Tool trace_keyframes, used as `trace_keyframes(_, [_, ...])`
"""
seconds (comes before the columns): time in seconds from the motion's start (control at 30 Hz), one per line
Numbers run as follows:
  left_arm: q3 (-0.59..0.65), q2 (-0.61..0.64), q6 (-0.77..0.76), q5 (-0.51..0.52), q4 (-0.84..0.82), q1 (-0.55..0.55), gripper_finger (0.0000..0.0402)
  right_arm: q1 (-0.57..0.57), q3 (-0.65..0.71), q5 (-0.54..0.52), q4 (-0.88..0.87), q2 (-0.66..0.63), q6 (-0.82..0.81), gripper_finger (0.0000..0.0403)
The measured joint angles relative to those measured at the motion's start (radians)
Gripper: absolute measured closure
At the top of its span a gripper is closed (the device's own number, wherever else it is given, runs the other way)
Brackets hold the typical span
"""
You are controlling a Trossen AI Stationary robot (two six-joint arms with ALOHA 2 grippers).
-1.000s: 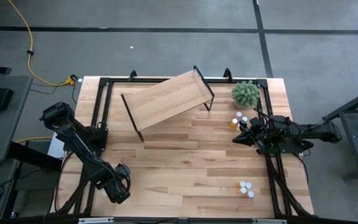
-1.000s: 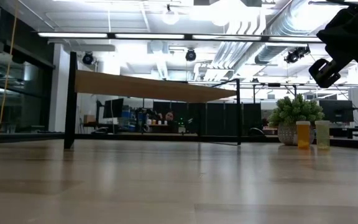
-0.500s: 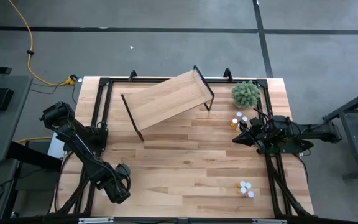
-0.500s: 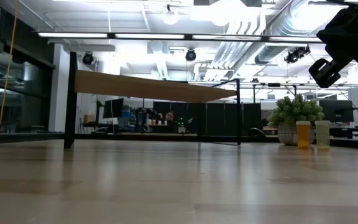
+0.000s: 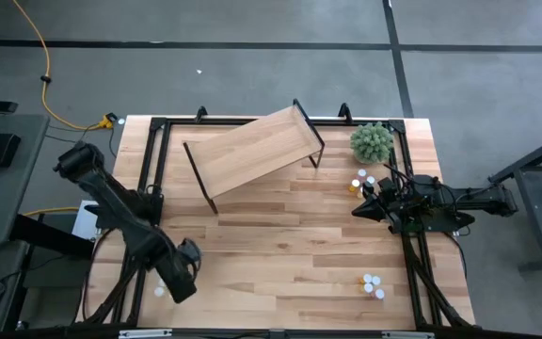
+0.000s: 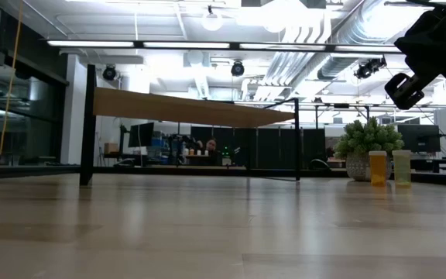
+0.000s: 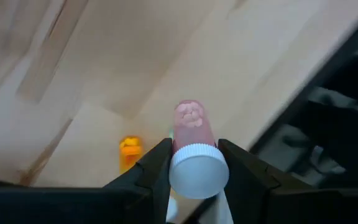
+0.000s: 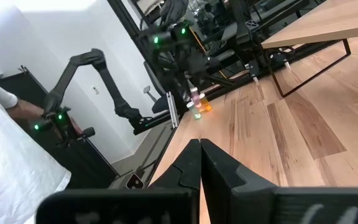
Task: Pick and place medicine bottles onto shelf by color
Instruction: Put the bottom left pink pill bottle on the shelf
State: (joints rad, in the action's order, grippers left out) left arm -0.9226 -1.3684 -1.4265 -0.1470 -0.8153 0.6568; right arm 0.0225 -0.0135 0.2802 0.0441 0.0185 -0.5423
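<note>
Left tool [image 7: 194, 163] held a pink bottle [image 7: 194, 155] by its cap, an orange bottle [image 7: 129, 151] just beside; right tool [image 8: 200, 152] closed, empty, above the desk [image 5: 280, 245].

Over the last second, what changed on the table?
The left arm rose almost straight up, and the left gripper now holds a pink bottle by its white cap, lifted above an orange bottle on the table. The right gripper, the shelf, the plant and the bottle clusters on the right stayed put.
</note>
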Motion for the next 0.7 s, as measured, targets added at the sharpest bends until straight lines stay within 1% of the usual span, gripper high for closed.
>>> trace_keyframes(0.07, [-0.004, 0.063, 0.034, -0.010, -0.003, -0.057, 0.0290, 0.000, 0.000, 0.000, 0.000, 0.000, 0.000, 0.0403])
trace_keyframes(0.17, [-0.043, 0.155, 0.088, -0.011, -0.013, -0.150, 0.0290, 0.000, 0.000, 0.000, 0.000, 0.000, 0.000, 0.0403])
trace_keyframes(0.33, [-0.179, 0.259, 0.216, -0.005, -0.087, -0.316, 0.0293, 0.000, 0.000, 0.000, 0.000, 0.000, 0.000, 0.0403])
trace_keyframes(0.5, [-0.369, 0.257, 0.425, 0.017, -0.251, -0.479, 0.0294, 0.000, 0.000, 0.000, 0.000, 0.000, 0.000, 0.0403])
trace_keyframes(0.7, [-0.568, 0.161, 0.738, 0.021, -0.481, -0.677, 0.0295, 0.000, 0.000, 0.000, 0.000, 0.000, 0.000, 0.0403])
